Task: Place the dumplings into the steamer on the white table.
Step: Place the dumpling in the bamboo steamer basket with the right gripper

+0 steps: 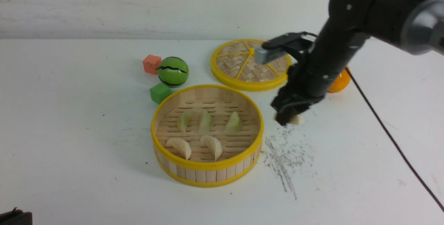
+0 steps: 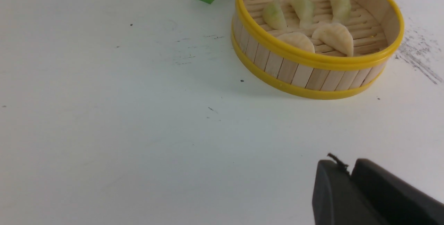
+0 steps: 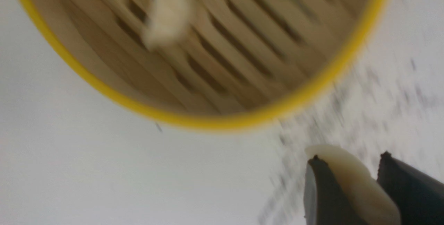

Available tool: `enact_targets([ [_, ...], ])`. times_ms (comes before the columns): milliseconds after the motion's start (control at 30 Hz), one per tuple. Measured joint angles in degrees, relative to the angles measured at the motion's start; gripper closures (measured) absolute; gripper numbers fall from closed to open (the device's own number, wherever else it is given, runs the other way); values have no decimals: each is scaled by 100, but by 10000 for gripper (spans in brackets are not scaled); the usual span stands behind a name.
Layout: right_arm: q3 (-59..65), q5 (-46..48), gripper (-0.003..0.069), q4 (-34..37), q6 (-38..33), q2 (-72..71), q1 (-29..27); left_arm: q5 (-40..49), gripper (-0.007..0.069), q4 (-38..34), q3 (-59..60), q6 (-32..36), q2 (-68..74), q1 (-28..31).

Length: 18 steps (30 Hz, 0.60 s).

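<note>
The right gripper (image 1: 288,119) is clamped on a cream-white dumpling (image 1: 297,120), which hangs well above the white table (image 1: 86,131) beside the steamer's (image 1: 208,165) right wall. In the right wrist view the crescent sits lengthwise between the two black fingers (image 3: 322,190), with its rounded end poking out past the tips. Five other dumplings (image 1: 205,121) lie on the slatted floor: three greenish at the back and two cream in front.

The toy looks small, light and smooth-skinned, probably slightly yielding. Its curved back could slide between flat pads, so a grip across the plump middle seems safest, and it needs only modest squeeze. The left gripper (image 2: 347,169) hovers well above bare table with its fingers pressed together, holding nothing.
</note>
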Motion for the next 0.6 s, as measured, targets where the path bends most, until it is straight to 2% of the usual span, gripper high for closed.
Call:
enact_targets([
  [33, 0, -73, 458, 21, 0, 0, 33, 0, 555, 0, 0, 0, 0, 0],
  [167, 0, -1678, 458, 115, 179, 419, 594, -7, 550, 52, 0, 0, 0, 0],
  [333, 18, -2160, 456, -228, 691, 953, 696, -1, 546, 71, 0, 0, 0, 0],
  [433, 13, -2133, 409, -303, 857, 1030, 701, 5, 544, 78, 0, 0, 0, 0],
  [600, -1, -2012, 255, -318, 874, 1030, 715, 9, 539, 78, 0, 0, 0, 0],
])
